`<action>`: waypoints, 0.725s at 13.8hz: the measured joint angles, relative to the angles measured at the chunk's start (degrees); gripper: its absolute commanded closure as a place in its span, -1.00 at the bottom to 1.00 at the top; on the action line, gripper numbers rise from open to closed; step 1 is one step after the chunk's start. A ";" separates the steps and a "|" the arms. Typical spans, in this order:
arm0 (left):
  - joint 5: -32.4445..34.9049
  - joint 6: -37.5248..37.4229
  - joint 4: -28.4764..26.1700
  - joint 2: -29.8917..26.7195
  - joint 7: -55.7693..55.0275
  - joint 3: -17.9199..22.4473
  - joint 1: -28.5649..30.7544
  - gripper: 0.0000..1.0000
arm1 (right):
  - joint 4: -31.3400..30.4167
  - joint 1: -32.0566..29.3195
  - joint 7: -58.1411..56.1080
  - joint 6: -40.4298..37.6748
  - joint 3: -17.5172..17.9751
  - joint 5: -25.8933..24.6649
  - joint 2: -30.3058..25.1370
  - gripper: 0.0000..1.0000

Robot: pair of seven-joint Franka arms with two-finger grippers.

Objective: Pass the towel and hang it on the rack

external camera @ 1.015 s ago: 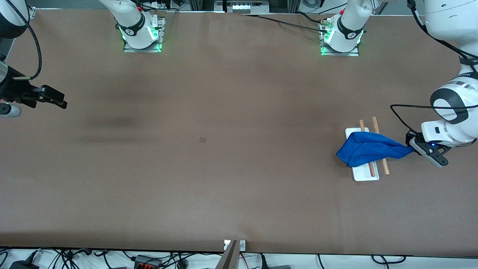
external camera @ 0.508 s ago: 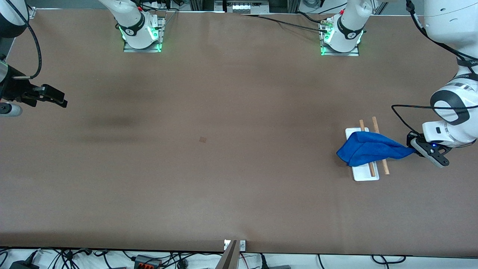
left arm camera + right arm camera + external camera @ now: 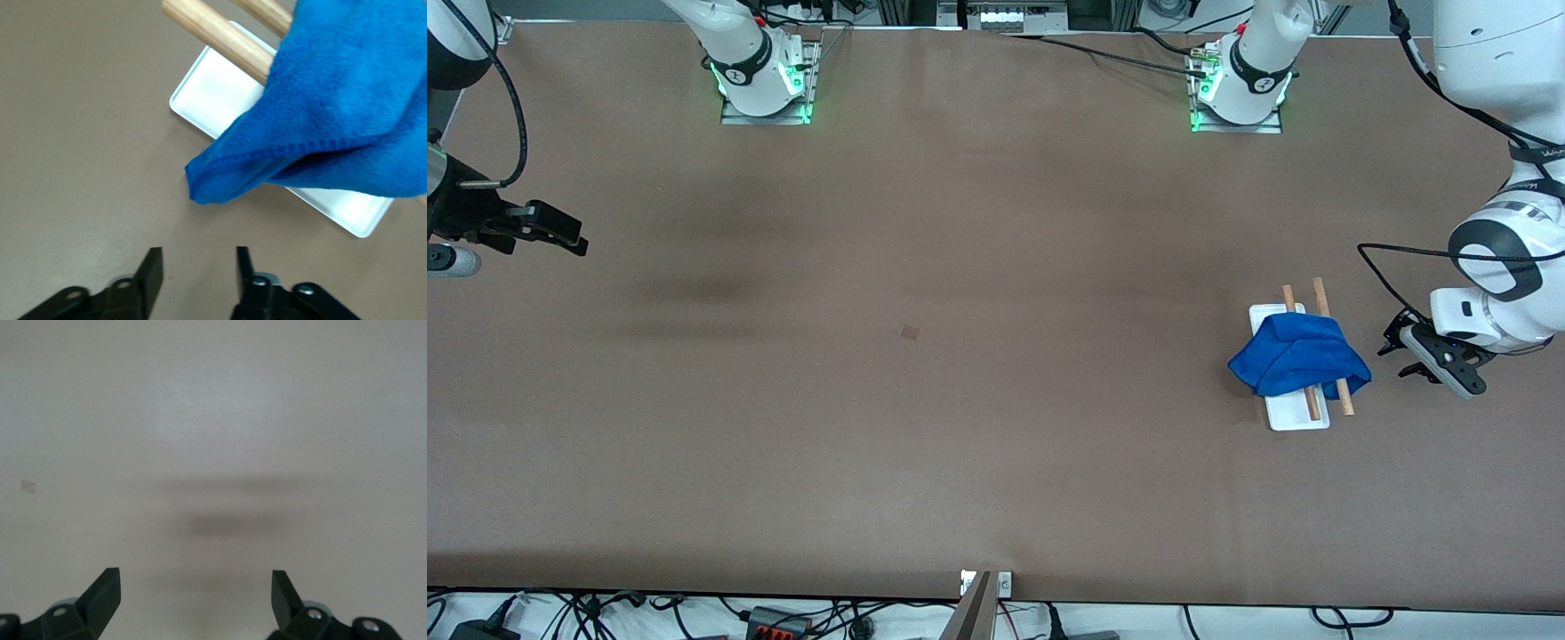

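rack (image 3: pixel 1296 411) rods partly under towel (image 3: pixel 1296 363)

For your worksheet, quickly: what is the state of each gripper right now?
Left gripper: open, holding nothing, beside the towel draped on the rack.
Right gripper: open, empty, waiting over bare table.

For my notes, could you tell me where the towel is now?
In the front view, the towel is draped over the rack toward the left arm's end of the table.

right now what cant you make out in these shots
- Rack: the towel covers the middle of both rods in the front and left wrist views; supports hidden.
- Left gripper: only fingertips show, the rest cut by the left wrist view's edge.
- Right gripper: likewise, over bare table.
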 measured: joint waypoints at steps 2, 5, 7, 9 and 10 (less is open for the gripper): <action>-0.01 -4.19 2.26 -0.04 0.47 1.54 0.02 -1.00 | 0.02 -0.01 0.00 0.01 0.00 0.00 -0.02 -1.00; -0.01 -9.93 6.49 -0.24 0.76 3.89 -0.11 -1.00 | 0.02 -0.01 0.00 0.01 0.00 0.00 -0.02 -1.00; -0.01 -12.85 9.22 -0.34 0.76 4.49 -0.26 -1.00 | 0.02 -0.01 0.00 0.00 0.00 0.00 -0.02 -1.00; -0.02 -16.99 11.87 -0.33 0.35 5.15 -0.42 -1.00 | 0.02 -0.01 0.00 0.00 0.00 0.00 -0.02 -1.00; -0.01 -19.63 13.37 -0.32 -0.74 5.66 -0.46 -1.00 | 0.02 -0.01 0.00 -0.01 0.00 0.00 -0.02 -1.00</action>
